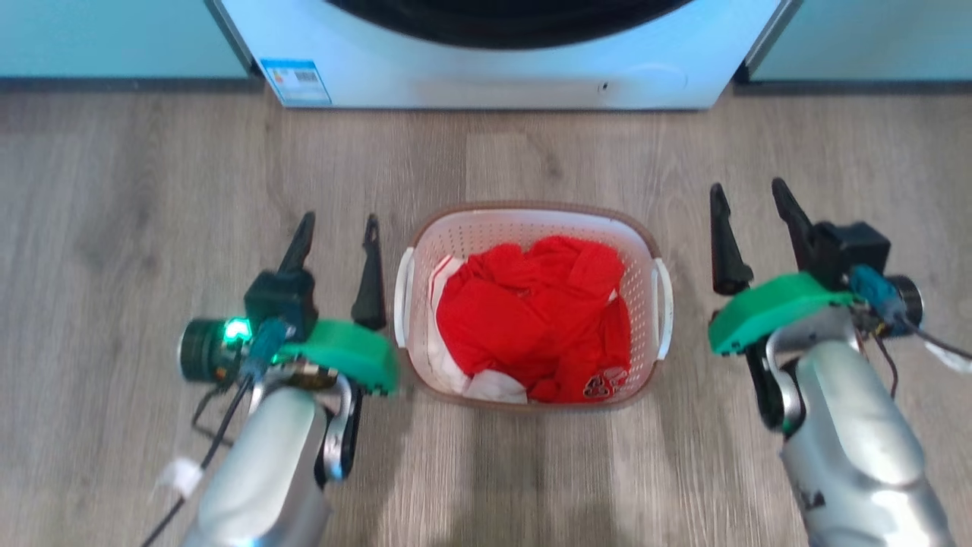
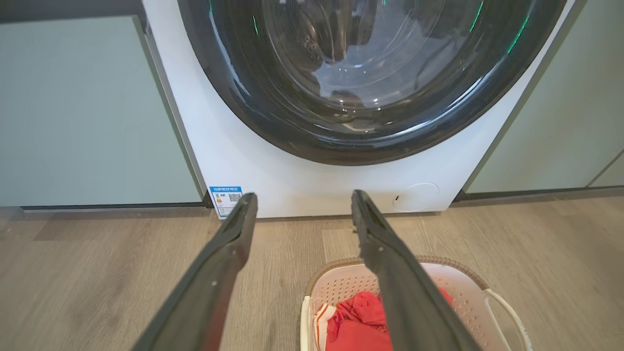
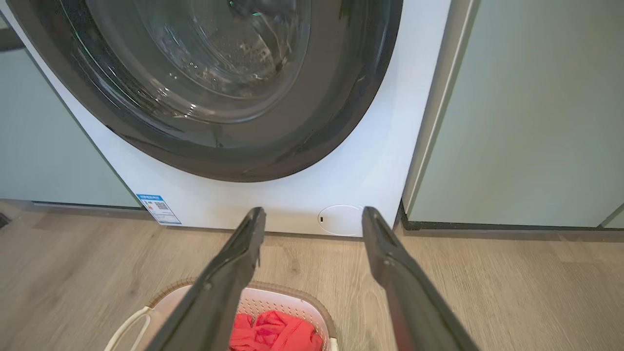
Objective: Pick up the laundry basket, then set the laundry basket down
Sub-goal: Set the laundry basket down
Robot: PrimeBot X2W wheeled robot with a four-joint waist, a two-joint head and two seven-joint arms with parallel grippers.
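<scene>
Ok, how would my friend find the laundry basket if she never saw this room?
Find the big white washing machine with the round dark door. On the wooden floor right in front of it sits the laundry basket, between the robot's left gripper and right gripper. It is the white holey tub with a brown rim, stuffed with red clothes.

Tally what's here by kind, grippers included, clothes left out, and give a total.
grippers: 2 (left gripper, right gripper, both open)
laundry basket: 1
washing machine: 1
total: 4
</scene>
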